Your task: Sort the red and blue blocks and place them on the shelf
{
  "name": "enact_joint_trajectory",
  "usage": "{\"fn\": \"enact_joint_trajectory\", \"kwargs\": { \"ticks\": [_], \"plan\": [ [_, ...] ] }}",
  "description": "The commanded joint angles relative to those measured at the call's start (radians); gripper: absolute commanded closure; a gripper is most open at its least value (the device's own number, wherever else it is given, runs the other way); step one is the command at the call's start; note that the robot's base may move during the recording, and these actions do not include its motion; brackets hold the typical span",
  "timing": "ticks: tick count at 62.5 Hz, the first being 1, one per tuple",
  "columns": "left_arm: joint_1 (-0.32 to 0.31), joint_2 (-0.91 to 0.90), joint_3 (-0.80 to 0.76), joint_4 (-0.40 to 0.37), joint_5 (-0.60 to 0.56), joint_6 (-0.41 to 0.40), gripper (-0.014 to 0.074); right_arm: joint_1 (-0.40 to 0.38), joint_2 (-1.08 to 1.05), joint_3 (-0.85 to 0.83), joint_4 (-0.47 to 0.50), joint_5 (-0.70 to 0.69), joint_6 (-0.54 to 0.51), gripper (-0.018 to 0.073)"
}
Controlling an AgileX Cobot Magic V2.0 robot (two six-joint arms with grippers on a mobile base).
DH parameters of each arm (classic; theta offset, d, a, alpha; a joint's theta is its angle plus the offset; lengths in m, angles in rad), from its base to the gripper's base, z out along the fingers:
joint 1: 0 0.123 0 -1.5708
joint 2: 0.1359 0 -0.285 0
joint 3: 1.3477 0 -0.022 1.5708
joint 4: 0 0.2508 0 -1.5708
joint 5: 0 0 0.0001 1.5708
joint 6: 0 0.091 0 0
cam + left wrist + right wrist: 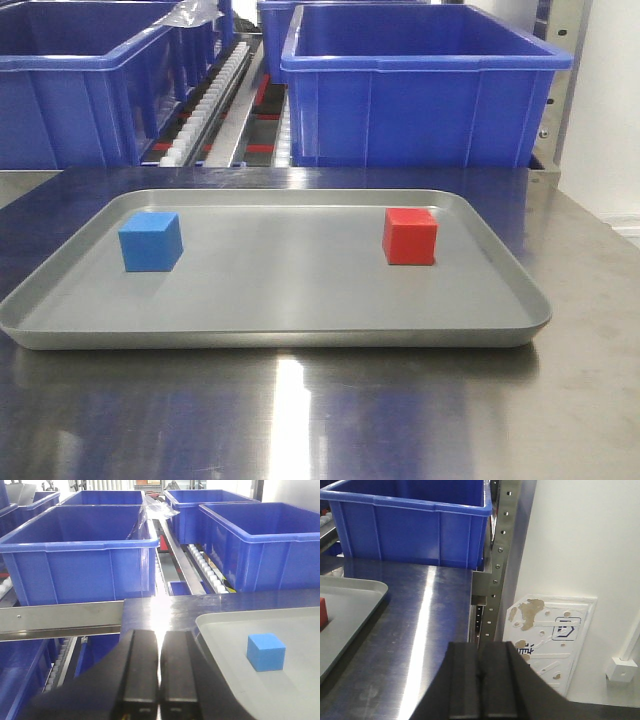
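Two claws pressed together and empty, left claw (159, 641) and right claw (480, 652); best part the left wide, drop squarely over blue block (266, 651) on tray (280, 340).

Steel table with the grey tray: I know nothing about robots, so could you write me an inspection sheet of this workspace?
Surface: shiny steel tabletop, bearing a shallow grey tray.
Job's things: small blue cube on the tray's left, small red cube on its right, well apart; grey metal shelf with white roller tracks behind, holding large blue plastic bins.
Clutter: clear plastic film between the bins.
Grippers: left black gripper shut, empty; right black gripper shut, empty.
Cables: nothing seen.
Surroundings: white wall; stained white panel low against it.
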Motion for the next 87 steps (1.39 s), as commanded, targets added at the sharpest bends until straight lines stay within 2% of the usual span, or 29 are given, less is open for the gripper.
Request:
{"fn": "enact_joint_trajectory", "kwargs": {
  "ticks": [1, 30, 44, 54, 64, 69, 75, 87],
  "plan": [
    [-0.007, -0.02, 0.026, -0.002, -0.078, -0.003, 0.0472, -0.006, -0.018, -0.02, -0.003, -0.087, 0.0, 0.0501],
    [-0.007, -0.02, 0.026, -0.002, -0.078, -0.003, 0.0472, -0.006, -0.018, -0.02, -0.003, -0.088, 0.0, 0.0501],
    [-0.007, -0.02, 0.026, -0.002, -0.078, -0.003, 0.0472, -0.006, -0.018, -0.028, -0.003, -0.135, 0.0, 0.0501],
    [-0.007, -0.02, 0.026, -0.002, -0.078, -0.003, 0.0472, -0.006, -0.018, -0.096, 0.002, -0.053, 0.0, 0.0501],
    [-0.007, -0.02, 0.026, -0.002, -0.078, -0.003, 0.0472, -0.006, 0.023, -0.225, 0.002, 0.126, 0.0, 0.0501],
    [-0.007, -0.02, 0.026, -0.002, -0.078, -0.003, 0.0472, -0.006, 0.072, -0.27, 0.002, 0.156, 0.0, 0.0501],
    [-0.007, -0.02, 0.026, -0.002, -0.078, -0.003, 0.0472, -0.006, 0.144, -0.31, 0.004, 0.097, 0.0, 0.0501],
    [-0.007, -0.02, 0.026, -0.002, -0.078, -0.003, 0.0472, -0.006, 0.264, -0.313, 0.005, -0.139, 0.0, 0.0501]
  ]
}}
